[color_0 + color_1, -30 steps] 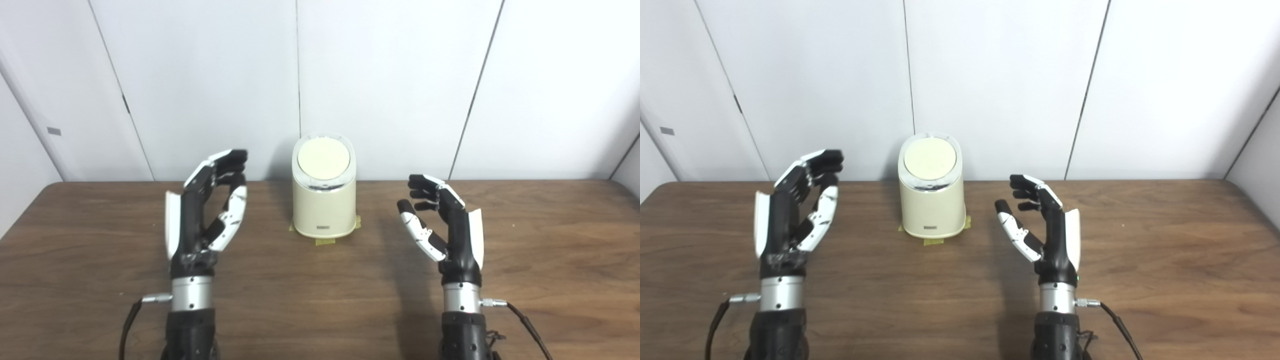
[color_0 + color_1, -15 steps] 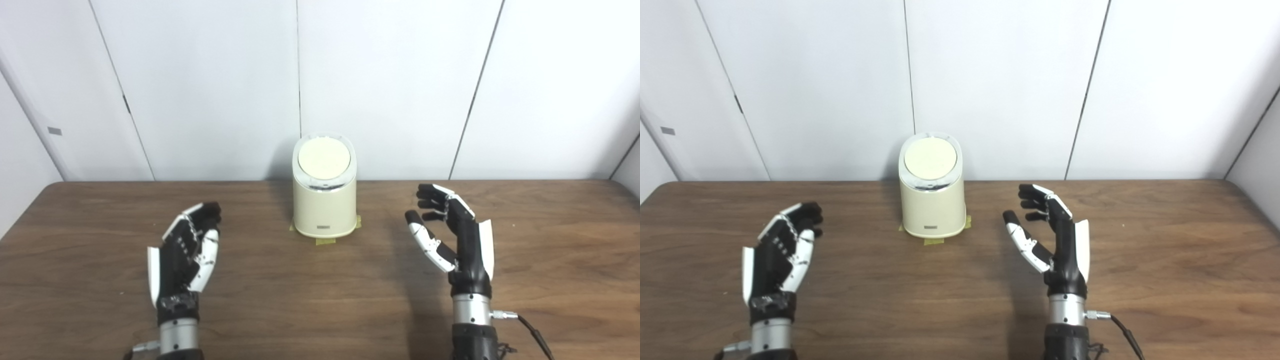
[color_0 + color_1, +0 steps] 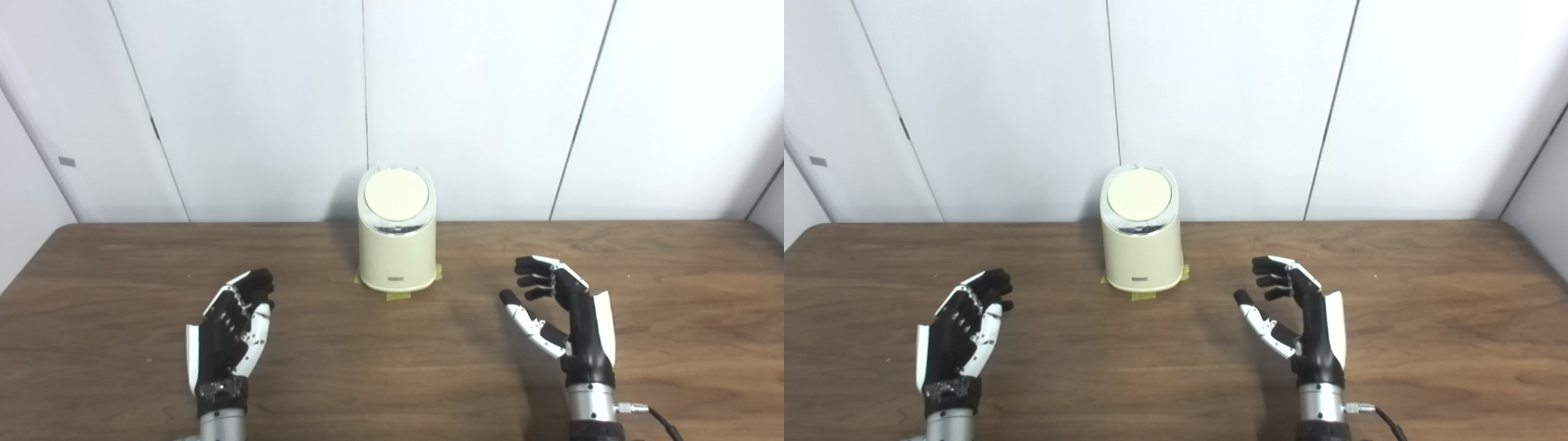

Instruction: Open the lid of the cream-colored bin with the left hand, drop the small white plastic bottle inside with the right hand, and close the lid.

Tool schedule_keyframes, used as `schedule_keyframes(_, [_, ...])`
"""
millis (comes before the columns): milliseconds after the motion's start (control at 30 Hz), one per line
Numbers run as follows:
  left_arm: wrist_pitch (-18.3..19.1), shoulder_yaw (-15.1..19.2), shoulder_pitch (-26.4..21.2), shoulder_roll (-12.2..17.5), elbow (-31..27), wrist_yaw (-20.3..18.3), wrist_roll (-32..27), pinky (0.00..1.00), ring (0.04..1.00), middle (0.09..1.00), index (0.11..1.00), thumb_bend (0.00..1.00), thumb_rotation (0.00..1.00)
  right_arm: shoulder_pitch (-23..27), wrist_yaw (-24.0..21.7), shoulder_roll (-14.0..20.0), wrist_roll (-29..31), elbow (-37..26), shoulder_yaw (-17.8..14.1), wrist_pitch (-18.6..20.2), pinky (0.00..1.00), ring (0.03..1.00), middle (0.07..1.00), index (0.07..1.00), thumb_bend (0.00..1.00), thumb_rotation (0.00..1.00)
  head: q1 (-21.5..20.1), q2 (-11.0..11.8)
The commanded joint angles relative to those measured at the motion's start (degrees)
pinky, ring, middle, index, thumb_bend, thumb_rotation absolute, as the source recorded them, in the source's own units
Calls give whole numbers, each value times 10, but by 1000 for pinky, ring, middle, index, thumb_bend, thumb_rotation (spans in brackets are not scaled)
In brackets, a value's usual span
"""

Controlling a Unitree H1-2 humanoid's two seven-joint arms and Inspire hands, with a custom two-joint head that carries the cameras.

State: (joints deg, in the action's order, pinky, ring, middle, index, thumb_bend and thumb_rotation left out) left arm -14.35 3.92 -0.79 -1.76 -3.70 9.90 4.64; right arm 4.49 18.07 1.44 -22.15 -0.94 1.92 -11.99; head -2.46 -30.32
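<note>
- The cream-coloured cylindrical plastic bin (image 3: 397,245) stands at centre frame, toward the far edge of the dark wooden table (image 3: 674,294), with its round lid (image 3: 396,195) lying flat and closed on top.
- Yellow tape tabs (image 3: 398,296) show at the foot of the bin, so I judge it is held down; if the tape gives, a push on the lid could slide or tip the bin toward the white panelled wall (image 3: 490,92) behind it.
- The small white plastic bottle is nowhere in either view. I can't tell whether it is already inside the bin or simply absent, and from the pictures alone I can't confirm the drop was made.
- My left hand (image 3: 231,331) sits low in the lower left of the frame, fingers half curled and holding nothing, well apart from the bin.
- My right hand (image 3: 1298,318) sits in the lower right, palm turned inward, fingers and thumb apart, also empty, well apart from the bin.
- If the bottle has not gone in, the risk is calling the job finished with an empty bin.
- If I have to reach again, the left hand would cross a long stretch of table; coming in too low could knock the bin's side rather than reach the lid.
</note>
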Motion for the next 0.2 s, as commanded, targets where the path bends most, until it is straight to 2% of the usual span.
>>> schedule_keyframes(0, [-15,-5,19,6,-4,-9,6,638,712,718,701,231,302,-1,-4,7,0,-18,-2,-20,493,600,636,638,258,277,0,-2])
schedule_keyframes(167, [-7,-7,37,7,-18,-22,-3,657,724,725,708,248,319,-10,-17,10,16,-24,-6,-18,508,613,642,643,248,282,-2,-7])
